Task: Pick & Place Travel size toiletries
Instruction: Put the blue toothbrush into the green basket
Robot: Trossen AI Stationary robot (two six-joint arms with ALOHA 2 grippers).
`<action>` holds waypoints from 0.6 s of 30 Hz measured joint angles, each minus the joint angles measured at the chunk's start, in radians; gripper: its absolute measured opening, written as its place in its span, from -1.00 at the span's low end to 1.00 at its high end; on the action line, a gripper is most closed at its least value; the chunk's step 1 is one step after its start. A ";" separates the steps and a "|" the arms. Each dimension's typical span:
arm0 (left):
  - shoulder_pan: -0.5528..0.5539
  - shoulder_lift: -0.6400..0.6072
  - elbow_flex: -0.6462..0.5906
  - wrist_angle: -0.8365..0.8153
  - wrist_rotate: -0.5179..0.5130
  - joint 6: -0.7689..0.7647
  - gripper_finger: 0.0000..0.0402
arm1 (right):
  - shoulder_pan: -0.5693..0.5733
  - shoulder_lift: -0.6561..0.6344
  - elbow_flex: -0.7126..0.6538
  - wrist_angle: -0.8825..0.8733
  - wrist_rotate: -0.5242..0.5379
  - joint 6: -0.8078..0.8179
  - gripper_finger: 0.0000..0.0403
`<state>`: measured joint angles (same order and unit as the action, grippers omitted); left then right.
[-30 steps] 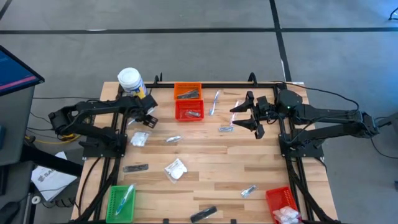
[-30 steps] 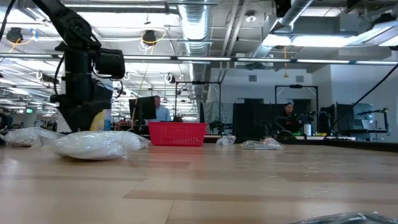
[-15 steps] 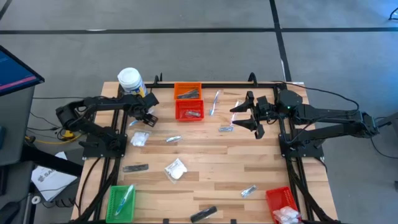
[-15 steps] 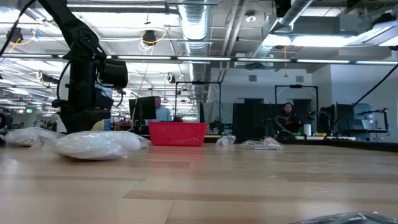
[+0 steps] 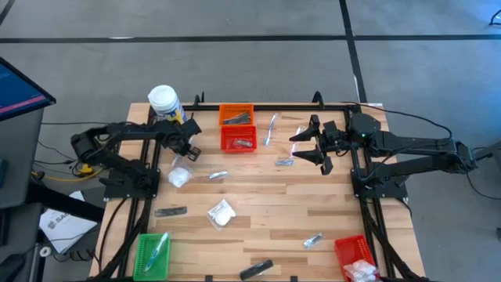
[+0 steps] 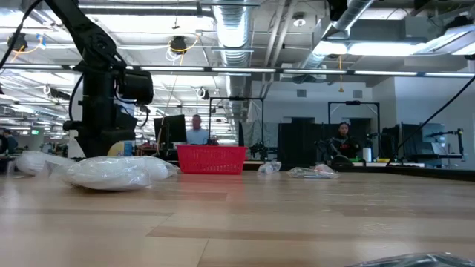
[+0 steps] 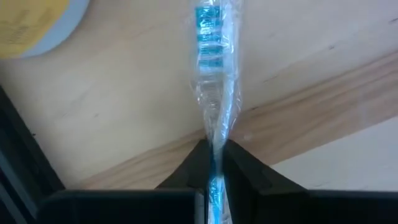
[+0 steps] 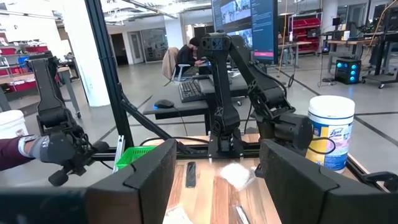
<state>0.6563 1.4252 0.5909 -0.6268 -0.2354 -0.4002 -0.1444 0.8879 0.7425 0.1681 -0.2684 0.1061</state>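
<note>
Left gripper (image 7: 214,163) at upper left of high view, pinched on a clear stick (image 7: 214,81): crinkled wrap, blue-striped core, above bare wood beside the jar (image 7: 34,25). Right gripper (image 5: 311,146) upper right, fingers spread, empty.

Bright overhead ceiling lights (image 6: 178,46) flood the workshop evenly, casting soft shadows, while close wrist views blur slightly.

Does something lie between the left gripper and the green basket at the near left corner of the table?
The left gripper is shut on a clear-plastic stick. Between it and the green basket, a white packet and a dark tube lie flat on the table. Nothing tall stands there.
</note>
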 joint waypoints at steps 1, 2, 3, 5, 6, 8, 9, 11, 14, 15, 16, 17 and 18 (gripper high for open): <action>-0.010 -0.017 -0.001 -0.001 -0.002 -0.004 -0.91 | 0.000 0.000 0.000 -0.001 0.000 0.000 0.12; -0.022 -0.038 -0.004 -0.002 -0.003 -0.014 -0.91 | 0.000 0.000 0.000 -0.002 0.000 0.000 0.12; -0.036 -0.067 -0.005 -0.002 0.003 -0.031 -0.92 | 0.000 0.000 0.000 -0.002 0.000 0.000 0.12; -0.075 -0.141 0.000 -0.007 0.006 -0.057 -0.95 | 0.000 0.000 0.000 -0.003 0.000 0.000 0.12; -0.091 -0.183 0.000 -0.024 0.007 -0.074 -0.95 | 0.000 0.000 0.000 -0.003 0.000 0.000 0.12; -0.135 -0.264 -0.002 -0.054 0.000 -0.109 -0.95 | 0.000 0.000 0.000 -0.003 0.000 0.000 0.12; -0.156 -0.305 -0.001 -0.063 -0.005 -0.130 -0.95 | 0.000 0.000 0.000 -0.003 0.000 0.000 0.12; -0.204 -0.393 0.000 -0.109 -0.011 -0.167 -0.95 | 0.000 0.000 0.000 -0.003 0.000 0.000 0.12; -0.294 -0.509 0.000 -0.178 -0.012 -0.227 -0.95 | 0.000 0.000 0.000 -0.003 0.000 0.000 0.12; -0.328 -0.544 0.000 -0.202 -0.016 -0.253 -0.95 | 0.000 0.000 0.000 -0.003 0.000 0.000 0.12; -0.361 -0.578 0.000 -0.230 -0.019 -0.281 -0.95 | 0.000 0.000 0.000 -0.003 0.000 0.000 0.12; -0.399 -0.609 0.000 -0.252 -0.020 -0.312 -0.95 | 0.000 0.000 0.000 -0.003 0.000 0.000 0.12; -0.435 -0.635 0.000 -0.268 -0.022 -0.342 -0.95 | 0.000 0.000 0.000 -0.003 0.000 0.000 0.12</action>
<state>0.2211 0.7906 0.5907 -0.8951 -0.2569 -0.7418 -0.1444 0.8879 0.7425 0.1654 -0.2680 0.1059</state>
